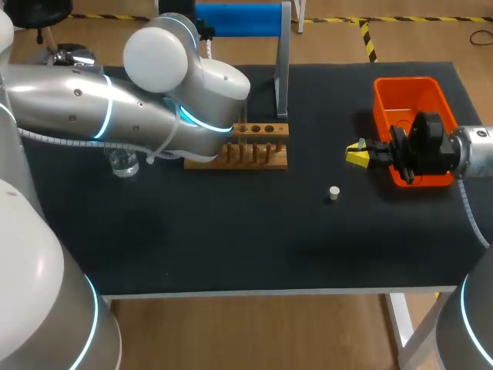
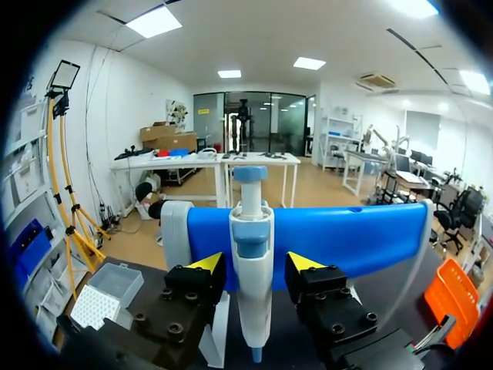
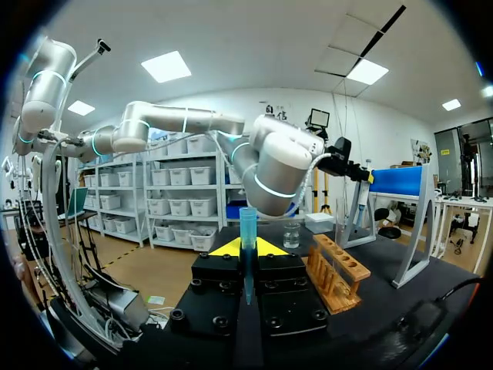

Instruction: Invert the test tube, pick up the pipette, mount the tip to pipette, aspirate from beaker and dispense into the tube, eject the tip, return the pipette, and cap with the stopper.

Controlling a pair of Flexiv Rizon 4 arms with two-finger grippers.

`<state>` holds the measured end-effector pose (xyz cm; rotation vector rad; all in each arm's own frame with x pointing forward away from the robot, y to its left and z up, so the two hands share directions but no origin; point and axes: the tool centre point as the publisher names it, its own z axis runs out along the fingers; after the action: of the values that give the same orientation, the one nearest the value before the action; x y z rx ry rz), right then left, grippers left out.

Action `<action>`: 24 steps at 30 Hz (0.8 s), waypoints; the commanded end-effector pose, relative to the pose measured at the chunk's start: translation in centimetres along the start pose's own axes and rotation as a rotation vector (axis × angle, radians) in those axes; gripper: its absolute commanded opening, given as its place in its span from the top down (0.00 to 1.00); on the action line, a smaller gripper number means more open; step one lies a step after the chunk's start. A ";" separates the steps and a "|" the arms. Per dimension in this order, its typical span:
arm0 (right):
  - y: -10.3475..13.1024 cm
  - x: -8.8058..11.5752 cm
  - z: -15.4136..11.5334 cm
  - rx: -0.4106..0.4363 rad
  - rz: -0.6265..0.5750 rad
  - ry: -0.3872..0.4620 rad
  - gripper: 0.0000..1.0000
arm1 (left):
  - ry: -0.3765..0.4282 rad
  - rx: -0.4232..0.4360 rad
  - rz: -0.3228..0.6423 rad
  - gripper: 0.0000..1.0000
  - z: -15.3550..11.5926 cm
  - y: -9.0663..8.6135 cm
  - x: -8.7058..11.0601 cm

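R gripper (image 3: 247, 248): fingers closed tight on test tube (image 3: 247, 223). Tube is upright, bluish, and sticks up past the yellow tips. In the head view the gripper sits over the table just beside the orange bin (image 1: 404, 89), on the bin's side twd table centre. Stopper (image 1: 333, 193) lies on the mat near it, not touching. Wooden rack (image 3: 339, 270) is ahead of the R gripper, w/ the beaker (image 3: 290, 235) beyond it, close to my L arm.

L gripper (image 2: 254, 262): fingers spread, one each side of the pipette (image 2: 251, 231). I see a thin gap both sides, so no grip. Pipette hangs vertical on the blue stand (image 2: 362, 239), plunger end up. Tip box (image 2: 104, 291) is off to one side of this gripper and the orange bin off to the other. In the head view my L arm covers part of the rack, and the L gripper itself is hidden.
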<state>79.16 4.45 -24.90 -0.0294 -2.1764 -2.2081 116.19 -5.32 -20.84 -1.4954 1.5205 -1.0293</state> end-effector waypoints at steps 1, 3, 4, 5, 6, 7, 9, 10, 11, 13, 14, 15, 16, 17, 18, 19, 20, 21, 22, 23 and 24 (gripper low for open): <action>0.0 0.1 -0.1 0.000 0.000 0.000 1.00 | -0.001 0.005 -0.002 0.52 0.4 0.2 0.1; 0.0 0.1 -0.1 0.000 0.000 0.000 1.00 | 0.000 0.005 -0.003 0.52 0.5 0.2 0.1; 0.0 0.1 -0.1 0.000 0.000 0.000 1.00 | 0.000 0.004 -0.003 0.52 0.5 0.2 0.2; 0.0 0.1 -0.1 0.000 0.000 0.000 1.00 | 0.000 0.004 -0.003 0.53 0.5 0.2 0.2; 0.0 0.1 -0.1 0.000 0.000 0.000 1.00 | -0.001 0.003 -0.003 0.53 0.5 0.2 0.2; 0.0 0.1 -0.1 0.000 0.000 0.000 1.00 | -0.001 0.003 -0.004 0.53 0.5 0.2 0.2; 0.0 0.1 -0.1 0.000 0.000 0.000 1.00 | -0.001 0.002 -0.004 0.53 0.6 0.2 0.2; 0.0 0.1 -0.1 0.000 0.000 0.000 1.00 | -0.001 0.002 -0.005 0.53 0.6 0.3 0.2; 0.0 0.1 -0.1 0.000 0.000 0.000 1.00 | 0.000 0.002 -0.005 0.53 0.6 0.3 0.2; 0.0 0.1 -0.1 0.000 0.000 0.000 1.00 | 0.000 0.002 -0.006 0.53 0.7 0.3 0.1; 0.0 0.1 -0.1 0.000 0.000 0.000 1.00 | 0.000 0.001 -0.006 0.53 0.7 0.3 0.1; 0.0 0.1 -0.1 0.000 0.000 0.000 1.00 | 0.000 0.001 -0.007 0.53 0.7 0.3 0.1; 0.0 0.1 -0.1 0.000 0.000 0.000 1.00 | 0.000 0.001 -0.007 0.53 0.7 0.3 0.1; 0.0 0.1 -0.1 0.000 0.000 0.000 1.00 | 0.000 0.000 -0.007 0.53 0.7 0.3 0.1; 0.0 0.1 -0.1 0.000 0.000 0.000 1.00 | 0.000 0.000 -0.006 0.53 0.8 0.3 0.1; 0.0 0.1 -0.1 0.000 0.000 0.000 1.00 | -0.001 -0.001 -0.007 0.53 0.8 0.4 0.1; 0.0 0.1 -0.1 0.000 0.000 0.000 1.00 | 0.000 -0.001 -0.007 0.53 0.8 0.4 0.1; 0.0 0.1 -0.1 0.000 0.000 0.000 1.00 | -0.001 -0.001 -0.007 0.53 0.8 0.4 0.1; 0.0 0.1 -0.1 0.000 0.000 0.000 1.00 | 0.000 -0.002 -0.008 0.53 0.9 0.4 0.1; 0.0 0.1 -0.1 0.000 0.000 0.000 1.00 | 0.000 -0.002 -0.008 0.53 0.9 0.4 0.1; 0.0 0.1 -0.1 0.000 0.000 0.000 1.00 | -0.001 -0.002 -0.009 0.53 0.9 0.4 0.1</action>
<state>79.16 4.45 -24.90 -0.0294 -2.1764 -2.2081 116.52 -5.30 -21.26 -1.5050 1.5212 -1.0308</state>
